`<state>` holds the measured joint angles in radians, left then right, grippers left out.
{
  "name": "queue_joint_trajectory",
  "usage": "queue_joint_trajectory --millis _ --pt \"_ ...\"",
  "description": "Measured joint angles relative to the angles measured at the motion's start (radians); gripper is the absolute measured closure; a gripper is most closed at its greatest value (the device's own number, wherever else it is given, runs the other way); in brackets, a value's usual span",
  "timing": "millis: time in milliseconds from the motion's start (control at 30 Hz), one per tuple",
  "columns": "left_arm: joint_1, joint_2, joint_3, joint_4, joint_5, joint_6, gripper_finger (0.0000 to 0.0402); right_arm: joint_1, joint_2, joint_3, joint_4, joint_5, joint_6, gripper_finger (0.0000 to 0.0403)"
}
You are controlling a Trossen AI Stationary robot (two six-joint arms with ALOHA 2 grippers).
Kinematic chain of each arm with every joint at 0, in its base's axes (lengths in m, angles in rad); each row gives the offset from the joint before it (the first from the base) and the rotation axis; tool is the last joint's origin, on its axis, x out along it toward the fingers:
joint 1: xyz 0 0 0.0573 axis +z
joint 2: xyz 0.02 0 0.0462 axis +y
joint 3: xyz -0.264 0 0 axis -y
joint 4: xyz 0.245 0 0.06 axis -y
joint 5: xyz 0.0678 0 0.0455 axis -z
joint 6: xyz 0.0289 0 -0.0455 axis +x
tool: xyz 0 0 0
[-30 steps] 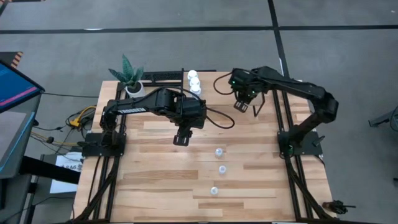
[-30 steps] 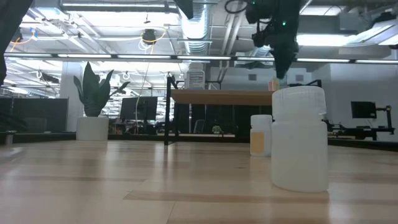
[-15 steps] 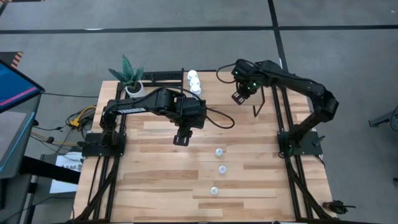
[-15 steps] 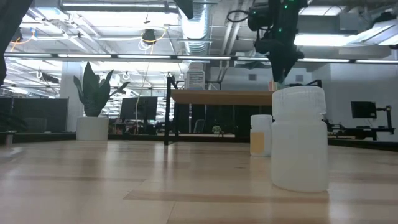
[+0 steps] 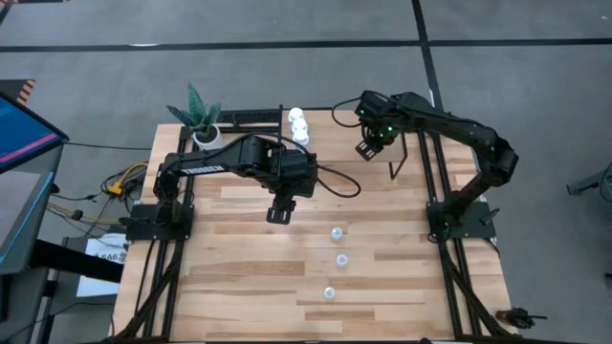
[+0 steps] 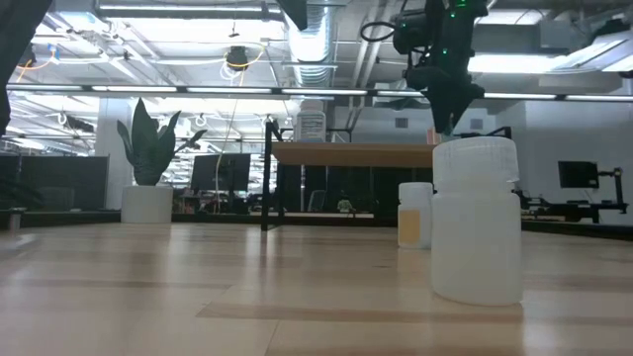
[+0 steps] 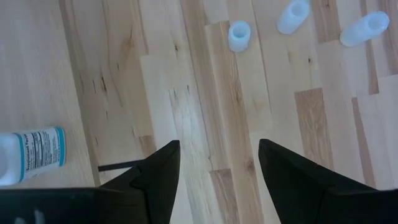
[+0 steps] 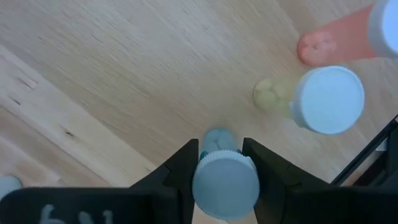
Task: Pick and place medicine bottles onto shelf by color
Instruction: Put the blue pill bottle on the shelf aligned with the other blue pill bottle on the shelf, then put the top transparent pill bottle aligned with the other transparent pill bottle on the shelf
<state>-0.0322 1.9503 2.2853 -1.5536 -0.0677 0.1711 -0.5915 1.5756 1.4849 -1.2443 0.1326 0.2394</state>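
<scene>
Wooden tabletop (image 5: 239, 287), near edge: three pale see-through bottles (image 5: 336, 260) stand in a loose row, apart from one another, none of them sorted yet.
Nearest bottle (image 6: 476, 220): upright and untouched; a second one (image 6: 415, 214) stands behind it.
Left gripper (image 7: 219, 146): hangs over the middle of the table, fingers part open and empty. It looks parked short of the see-through row, likely so as to leave the shelf side free.
Bottle under the left arm (image 7: 30, 157): white with a blue label, standing upright on the shelf, touching nothing.
Right gripper (image 5: 368, 153): over the far right of the table, fingers pinching a small bottle (image 8: 225, 180) by its sides just below the white cap. This grip kept it upright for setting down.
Shelf (image 6: 356, 153): raised light-wood platform on black legs, directly beneath the held bottle.
Bottles already there: a yellowish one (image 8: 317, 99) and a reddish one (image 8: 329, 40), just beside each other. The held bottle stands on the shelf near them, so the small ones appear to be grouped together.
Step judged: release, bottle already on the board.
Risk: knocking the yellowish neighbour when the fingers part.
Far edge: three white bottles (image 5: 297, 124) close together, a potted plant (image 5: 198, 113) well to their left.
</scene>
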Motion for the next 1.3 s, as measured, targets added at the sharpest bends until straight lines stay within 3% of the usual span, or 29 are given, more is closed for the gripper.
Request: queue_joint_trajectory --millis 467,933,1300 --pt "0.000 0.000 0.000 0.000 0.000 -0.024 0.0196 -0.015 -0.019 0.000 -0.001 0.023 -0.011 0.0189" --pt "0.000 0.000 0.000 0.000 0.000 -0.017 0.0196 -0.040 -0.111 0.004 -0.003 0.033 -0.012 0.0193" --pt "0.000 0.000 0.000 0.001 0.000 -0.030 0.0196 0.002 -0.186 0.111 0.015 0.027 -0.007 0.0194"
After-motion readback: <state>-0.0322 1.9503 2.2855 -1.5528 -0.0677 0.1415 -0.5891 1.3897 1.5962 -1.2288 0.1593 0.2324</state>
